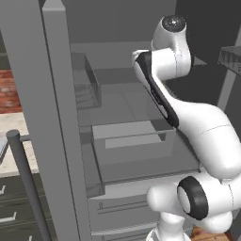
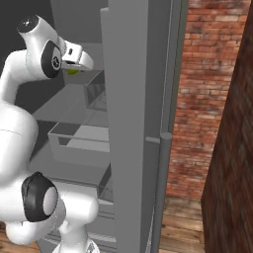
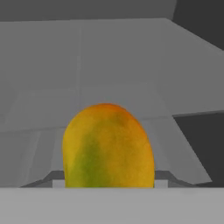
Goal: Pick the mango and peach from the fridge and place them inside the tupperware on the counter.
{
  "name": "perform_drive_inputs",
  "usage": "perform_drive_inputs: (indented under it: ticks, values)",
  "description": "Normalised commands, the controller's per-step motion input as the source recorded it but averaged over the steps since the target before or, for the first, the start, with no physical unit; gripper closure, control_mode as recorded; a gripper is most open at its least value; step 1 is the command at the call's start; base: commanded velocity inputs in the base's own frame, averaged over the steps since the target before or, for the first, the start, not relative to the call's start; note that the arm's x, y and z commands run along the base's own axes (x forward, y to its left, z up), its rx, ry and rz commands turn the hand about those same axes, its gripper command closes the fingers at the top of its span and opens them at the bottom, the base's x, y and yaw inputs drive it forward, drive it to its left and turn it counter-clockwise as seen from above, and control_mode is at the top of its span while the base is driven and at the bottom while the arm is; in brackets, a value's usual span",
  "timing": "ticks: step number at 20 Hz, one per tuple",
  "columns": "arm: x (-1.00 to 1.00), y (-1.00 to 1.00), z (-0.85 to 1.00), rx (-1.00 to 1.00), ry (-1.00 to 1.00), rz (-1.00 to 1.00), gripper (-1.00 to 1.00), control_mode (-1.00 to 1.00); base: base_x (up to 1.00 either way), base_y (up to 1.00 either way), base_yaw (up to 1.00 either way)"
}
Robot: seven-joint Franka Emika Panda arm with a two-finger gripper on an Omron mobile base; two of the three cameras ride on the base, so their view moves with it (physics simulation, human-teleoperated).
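Note:
The mango (image 3: pixel 107 146), yellow-orange with a green streak, sits close up between my gripper's (image 3: pixel 108 180) two dark fingertips, and the jaws are shut on its sides. In the right base view a sliver of the mango (image 2: pixel 73 71) peeks out under the gripper (image 2: pixel 81 62), which reaches into the upper part of the open fridge (image 1: pixel 136 117) over its grey shelves. The peach and the tupperware are out of view. A strip of the beige counter (image 1: pixel 12 129) shows at the far left.
The fridge's open door (image 2: pixel 133 99) with its upright bar handle (image 2: pixel 160 188) stands close on the right, and its clear bins (image 1: pixel 87 84) line the door's inner side. A grey drawer (image 1: pixel 132 141) sits below the shelf. A brick wall (image 2: pixel 207 89) lies beyond.

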Motion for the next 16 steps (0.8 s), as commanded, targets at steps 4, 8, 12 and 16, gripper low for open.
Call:
perform_drive_inputs:
  ticks: [4,8,12,16]
  values:
    - [-1.0,0.0,0.12,0.01,0.0,0.0,1.0,-1.0,0.0,0.0,0.0]
    - [-1.0,0.0,0.04,0.0,0.0,0.0,1.0,-1.0,0.0,0.0,0.0]
    - [-1.0,0.0,0.0,0.0,0.03,0.08,1.0,-1.0,0.0,0.0,0.0]
    - [-1.0,0.0,0.0,0.0,0.09,0.03,1.0,-1.0,0.0,0.0,0.0]
